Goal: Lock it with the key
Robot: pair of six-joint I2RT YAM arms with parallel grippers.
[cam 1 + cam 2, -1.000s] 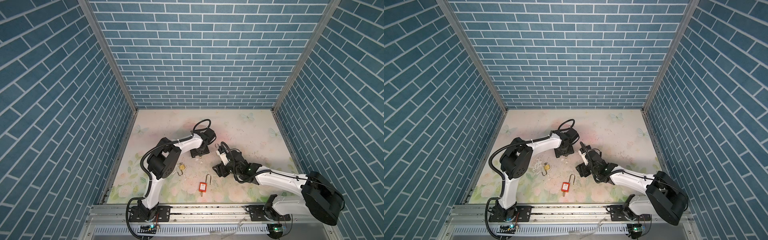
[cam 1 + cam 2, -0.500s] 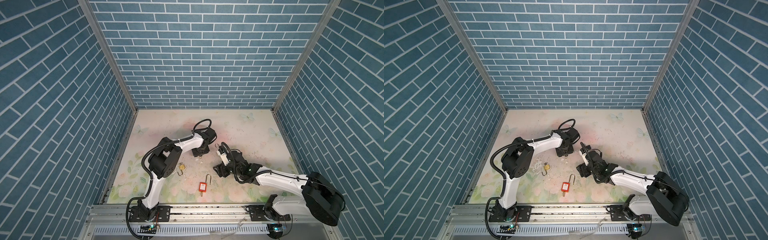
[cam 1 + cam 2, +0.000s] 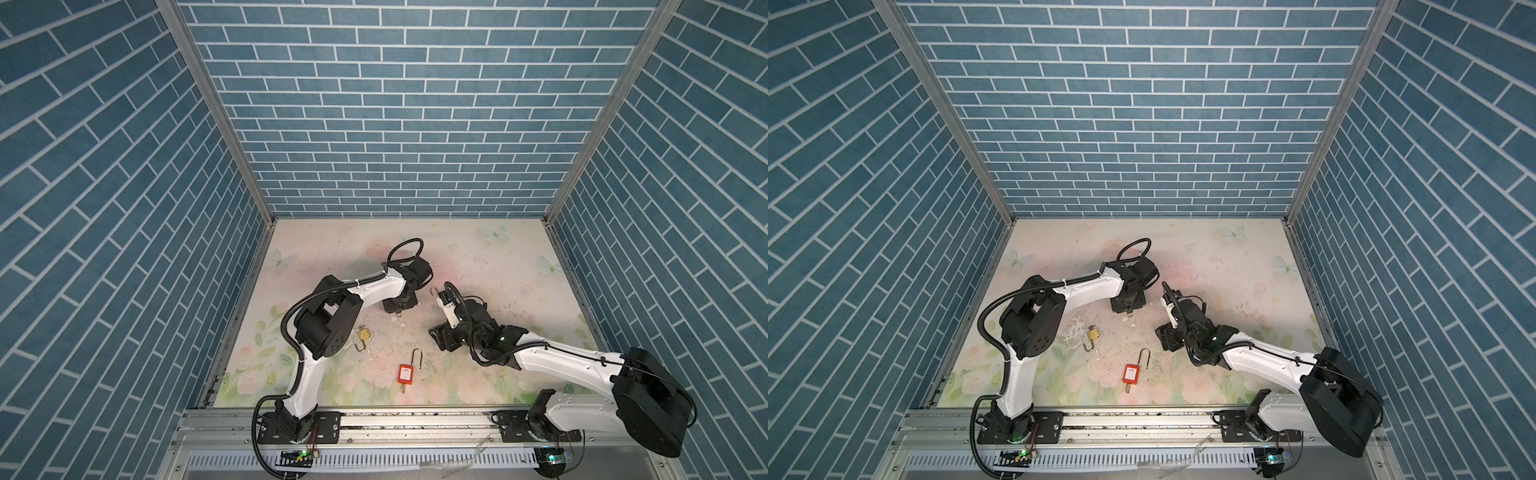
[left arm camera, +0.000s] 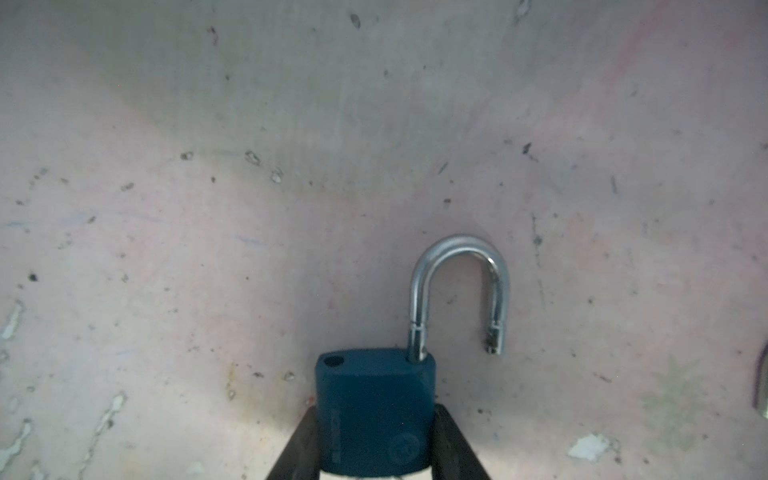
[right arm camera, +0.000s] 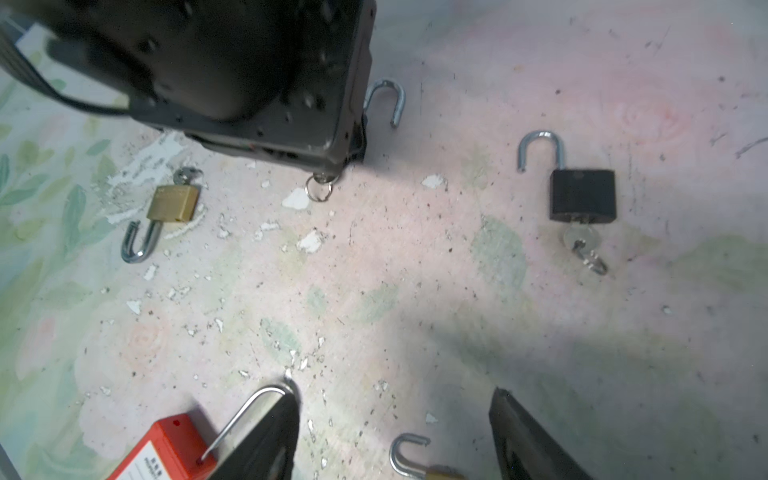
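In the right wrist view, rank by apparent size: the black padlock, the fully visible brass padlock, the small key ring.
1. black padlock, largest
2. brass padlock, somewhat smaller
3. key ring, clearly smallest

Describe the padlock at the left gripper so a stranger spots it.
On the floral tabletop, follow the left arm to its tip. Between the left gripper's fingers sits a blue padlock, shackle open. No other is blue: neighbours are a brass padlock, a red padlock and a black padlock.
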